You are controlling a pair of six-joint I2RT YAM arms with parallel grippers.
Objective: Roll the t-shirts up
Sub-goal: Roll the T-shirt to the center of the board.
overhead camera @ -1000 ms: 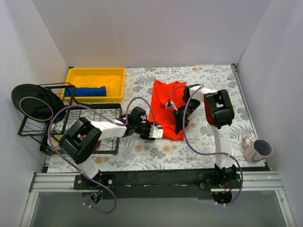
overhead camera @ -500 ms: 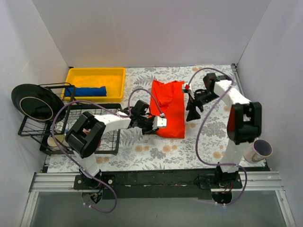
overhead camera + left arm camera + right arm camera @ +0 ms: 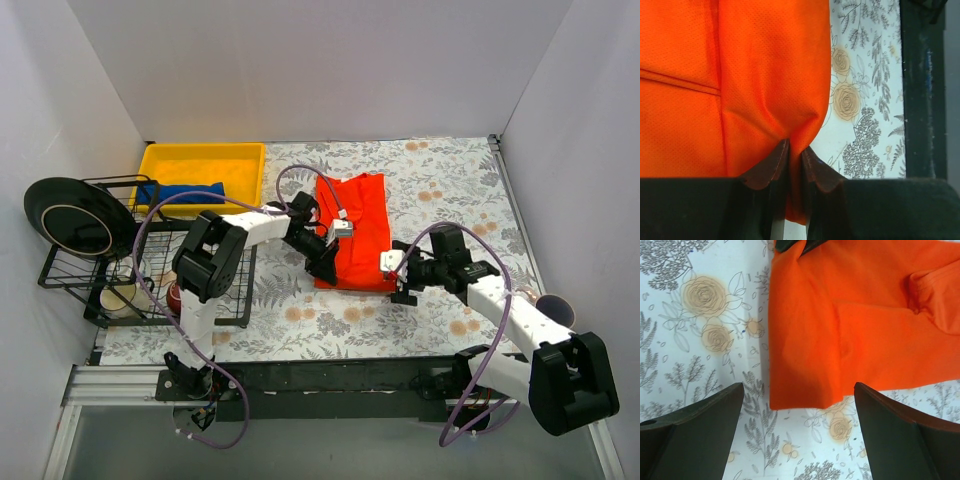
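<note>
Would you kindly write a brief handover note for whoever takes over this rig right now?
Left gripper: shut on the orange t-shirt, at its left edge close to the near end.
Right gripper: open over the near right corner, holding nothing.
The orange t-shirt lies folded into a long strip on the table. The blue t-shirt sits bundled, apparently rolled, in the yellow bin.
Done: the blue one, judging by shape.
Left: roll the orange one, already started.
</note>
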